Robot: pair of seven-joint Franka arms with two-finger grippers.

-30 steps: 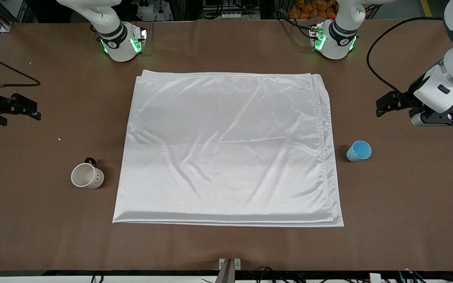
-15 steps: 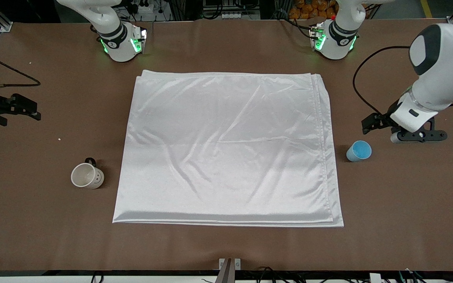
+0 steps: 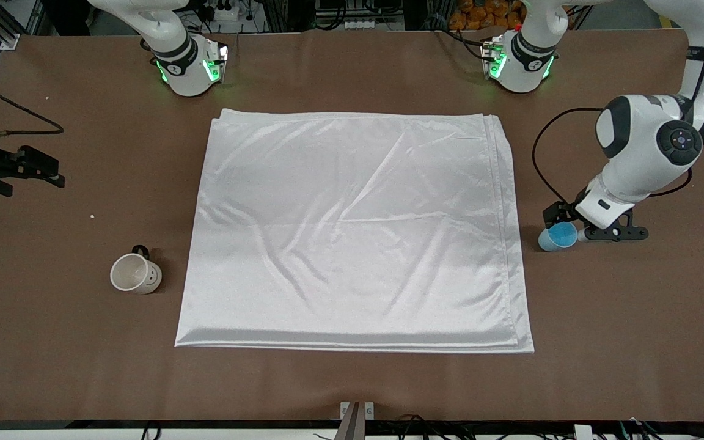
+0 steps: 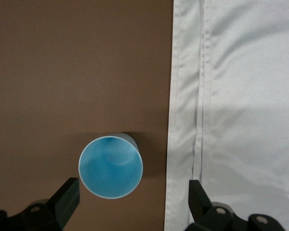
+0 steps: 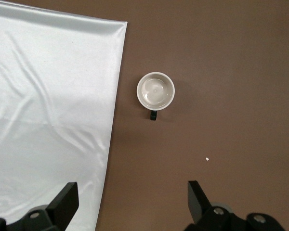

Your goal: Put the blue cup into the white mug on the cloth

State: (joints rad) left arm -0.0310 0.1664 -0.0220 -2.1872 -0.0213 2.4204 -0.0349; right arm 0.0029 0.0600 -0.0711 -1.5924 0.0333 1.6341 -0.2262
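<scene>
- The small light-blue handleless plastic cup (image 3: 558, 236) stood upright on the brown worktop (image 3: 633, 318) at right of centre in the front view, just beside the edge of the large shiny white satin cloth (image 3: 352, 232), not on it.
- The left pincer (image 3: 572, 229) hovered directly over it, released, jaws spread wide; in the left wrist view the cup (image 4: 111, 166) sat between the two black fingers (image 4: 65, 199) (slightly off-centre towards one).
- With the cup's axis vertical and its mouth upward, a straight descent looked sufficient.
- The small off-white ceramic mug (image 3: 135, 273) stood in the lower left of the frame, off the cloth.
- The right pincer (image 3: 52, 179) waited at the left edge, released, empty.
</scene>
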